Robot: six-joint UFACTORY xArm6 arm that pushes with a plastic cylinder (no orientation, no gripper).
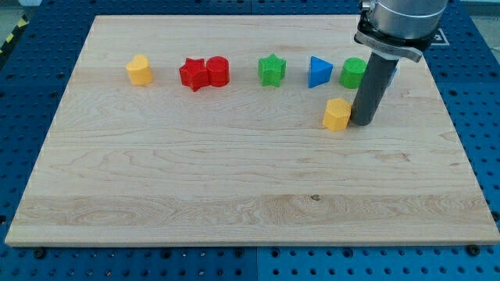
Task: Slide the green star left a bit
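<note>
Green star-shaped block (272, 69) sits in the far row of blocks, roughly mid-board, on the light wooden board (234, 179). My tip (365, 122), lower end of the straight dark rod, is down at board level well to the right of the star & a bit nearer the view's bottom. No jaws on this rod, so nothing to open or close; it holds nothing. Tip is just beside the yellow block (337, 114), hexagon-ish, on that block's right side; looks like touching or nearly so, can't tell for sure.

Btw tip & star: blue triangular block (319, 71) just right of the star w/ a small gap, then green round cylinder block (353, 72) right of that, partly behind the rod. Small bit of blue shows past the rod on its right, too hidden to say what it is.

Left of the star, apart from it: red star-shaped block (192, 74) & red round cylinder block (218, 71), those two touching each other. Further left, well apart, yellow heart-ish block (139, 69) near the board's left side.

Board lies on a blue perforated table (47, 47).
</note>
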